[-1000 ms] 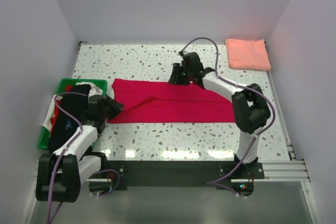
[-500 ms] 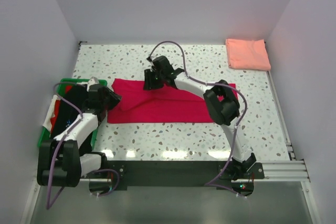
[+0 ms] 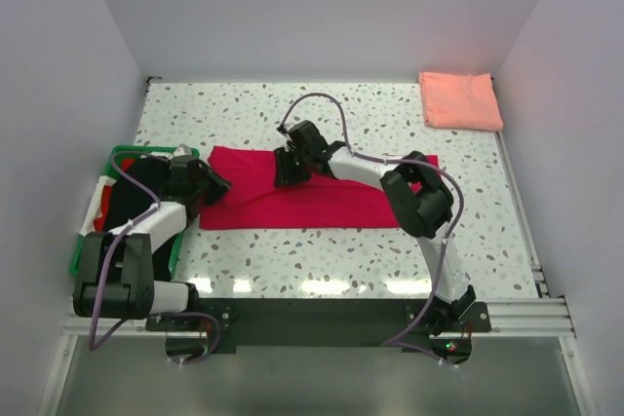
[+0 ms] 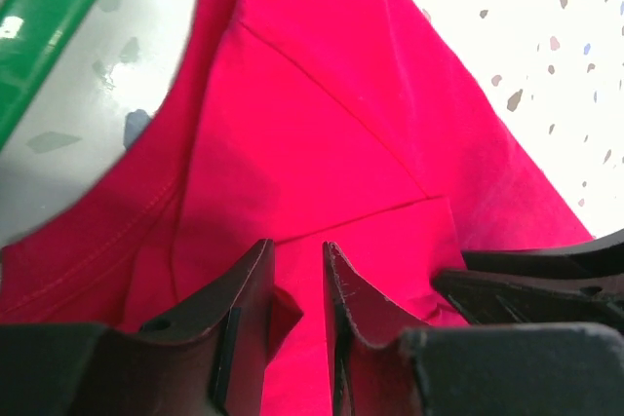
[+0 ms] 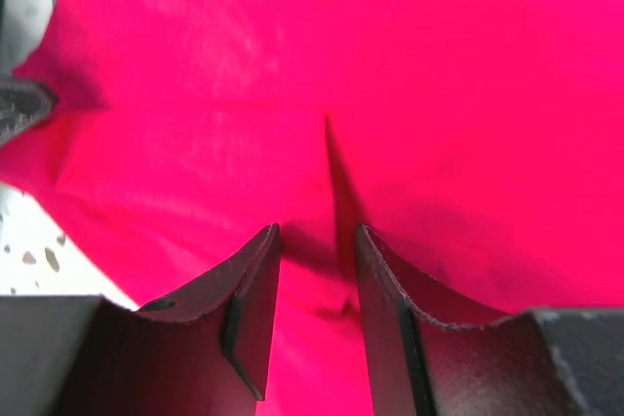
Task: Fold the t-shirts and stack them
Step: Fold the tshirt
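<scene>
the crimson t-shirt [image 3: 322,200] lies as a long band mid-frame on the table [image 3: 292,260]. the left gripper [image 4: 297,258], at its left end, has narrow jaws pinching a fold of cloth. the right gripper [image 5: 317,241] is part open over a ridge at its upper edge. the salmon t-shirt [image 3: 460,100] lies folded at the upper right

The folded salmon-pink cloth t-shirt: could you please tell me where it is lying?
In the top view the salmon-pink t-shirt lies at the far right corner of the speckled table, apart from the crimson red t-shirt.
</scene>
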Available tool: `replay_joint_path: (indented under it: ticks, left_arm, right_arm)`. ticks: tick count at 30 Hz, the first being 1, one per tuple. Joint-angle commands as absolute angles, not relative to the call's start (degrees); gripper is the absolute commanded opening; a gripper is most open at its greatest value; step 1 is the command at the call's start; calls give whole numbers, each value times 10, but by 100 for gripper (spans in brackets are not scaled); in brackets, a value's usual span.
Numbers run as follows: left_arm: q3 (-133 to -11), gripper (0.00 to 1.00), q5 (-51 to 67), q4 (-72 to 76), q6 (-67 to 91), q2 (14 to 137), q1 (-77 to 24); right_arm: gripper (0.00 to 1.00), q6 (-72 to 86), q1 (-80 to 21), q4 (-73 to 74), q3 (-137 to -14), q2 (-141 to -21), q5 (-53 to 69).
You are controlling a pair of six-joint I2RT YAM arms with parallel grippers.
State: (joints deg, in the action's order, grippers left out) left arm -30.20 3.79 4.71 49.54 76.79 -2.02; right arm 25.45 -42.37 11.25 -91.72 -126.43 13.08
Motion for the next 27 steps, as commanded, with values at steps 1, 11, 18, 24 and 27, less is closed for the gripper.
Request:
replay_joint_path:
  ticks: [1, 11, 18, 24, 27]
  left_arm:
    - [-291, 31, 70, 93, 498, 755, -23]
    - [-266, 24, 110, 106, 485, 732, -23]
    - [-246, 13, 111, 98, 480, 712, -23]
    - [-239, 3, 96, 77, 470, 701, -23]
    - [-240, 0, 91, 63, 466, 693, -23]
  right_arm:
    - [40, 248, -430, 83, -883, -1205, 147]
    - [40, 246, -429, 60, -846, -1177, 154]
    - [40, 247, -429, 55, -841, -1167, 154]
    - [40, 248, -429, 54, -840, -1164, 151]
    - [40, 248, -428, 52, -837, -1159, 149]
